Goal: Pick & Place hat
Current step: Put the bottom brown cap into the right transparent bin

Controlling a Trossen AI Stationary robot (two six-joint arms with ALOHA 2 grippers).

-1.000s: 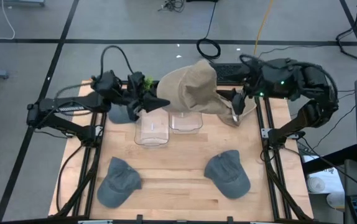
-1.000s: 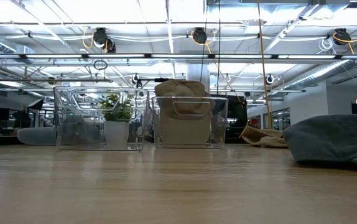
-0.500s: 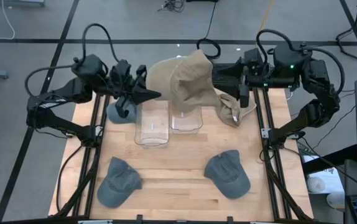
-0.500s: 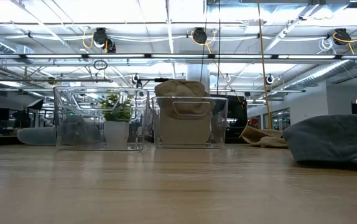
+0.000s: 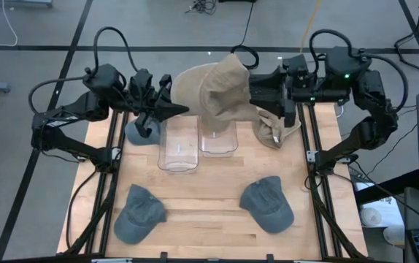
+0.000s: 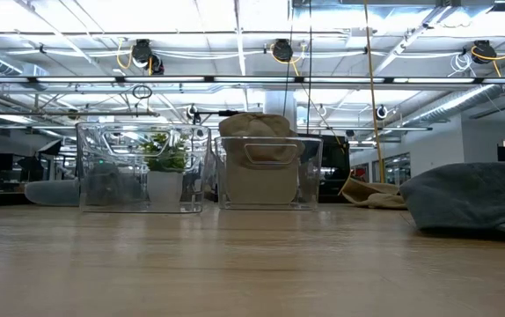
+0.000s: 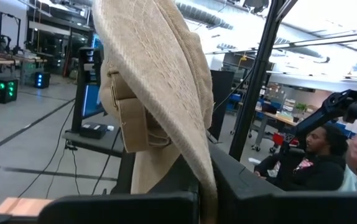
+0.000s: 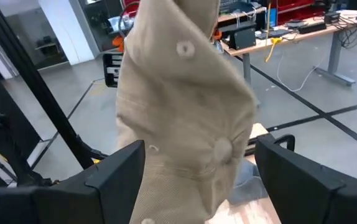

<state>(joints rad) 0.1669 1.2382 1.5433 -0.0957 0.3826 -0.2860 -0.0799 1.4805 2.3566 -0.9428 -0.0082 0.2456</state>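
A tan hat point(image 5: 220, 95) hangs in the air over the far end of the right clear bin point(image 5: 218, 140). In the low view another tan hat shows through that bin point(image 6: 266, 172). My left gripper point(image 5: 180, 111) point(image 7: 200, 199) is at the held hat's left side, shut on it. My right gripper point(image 5: 255, 93) point(image 8: 197, 168) is level at its right side and open, one finger on either side of the crown, whose top button point(image 8: 219, 148) faces the camera. My left gripper pinches a stitched edge of the tan hat point(image 7: 204, 177) between its two fingers, coming level from the table's left. The hat is lifted clear and stands up and away from the fingers, its back strap point(image 7: 132, 124) showing. My right gripper: I cannot tell whether its fingers point(image 8: 113, 171) touch the crown.
The left clear bin point(image 5: 178, 150) has a small green plant point(image 6: 164, 158) behind it. A third tan hat point(image 5: 275, 128) lies at the table's far right. Two grey hats point(image 5: 140, 213) point(image 5: 268, 204) lie near the front edge. Another grey hat point(image 5: 140, 131) sits under my left arm.
My right gripper has risen a little from high above the tan hat on the table, moved toward the far edge and turned level, closing in on the held hat's crown. My left arm has drawn back toward the table's left and far side, and the held hat has shifted slightly with it.
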